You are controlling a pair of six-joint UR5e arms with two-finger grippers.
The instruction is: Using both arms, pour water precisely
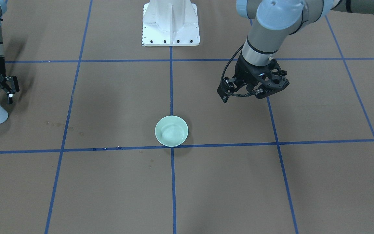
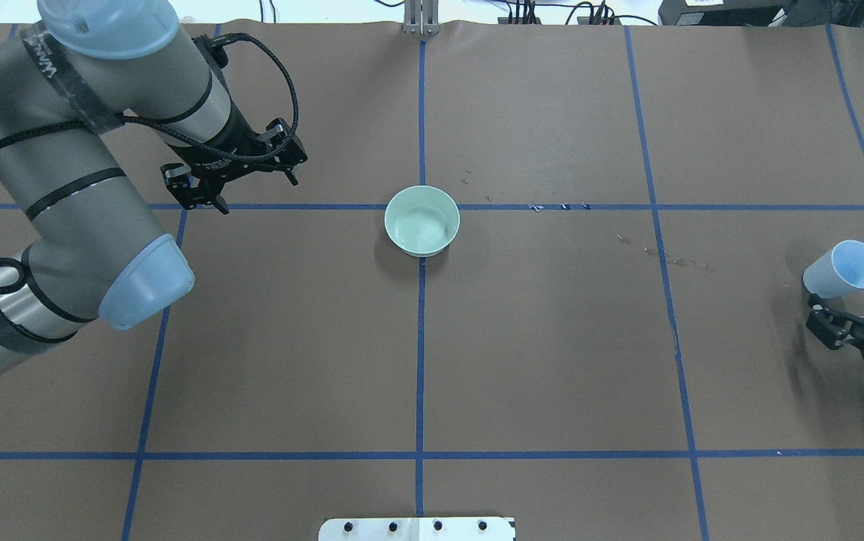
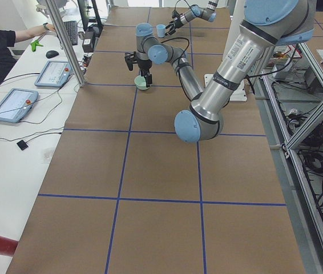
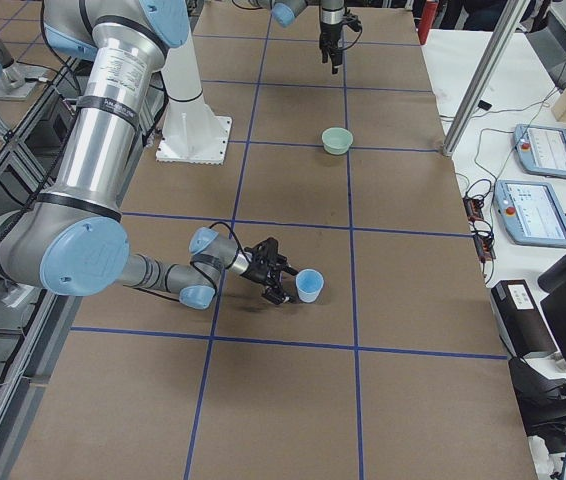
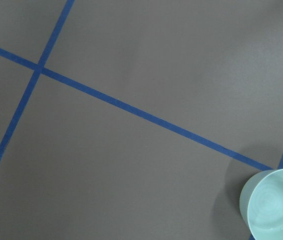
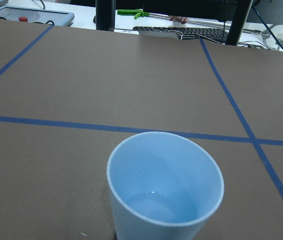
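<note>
- Two arms work over one brown table [image 2: 552, 361] marked with blue tape lines [image 2: 420, 361]: the left arm [image 2: 71, 188] and the right arm [image 4: 103, 130].
- One mint-green bowl [image 2: 391, 225] sits upright at the middle of the table, on a crossing of the tape.
- One light blue cup [image 2: 823, 278] stands far out at about 3 o'clock from the bowl in the overhead view, well apart from it.
- The water [image 6: 151, 207] shows in the right wrist view as a shallow pool with one small glint at the bottom of the cup.
- A few droplets [image 2: 676, 261] lie scattered on the table between bowl and cup.
- The left gripper [image 2: 248, 188] hangs at about 9 o'clock from the bowl, apart from it, with its jaws spread and nothing between them.
- The right gripper [image 2: 849, 315] sits low at about 6 o'clock from the cup, just beside it, with its jaws spread wider than the cup and not clamped on it. Whether a finger touches the wall cannot be told.
- One white bolted pedestal [image 1: 170, 26] stands at 6 o'clock from the bowl in the overhead view.
</note>
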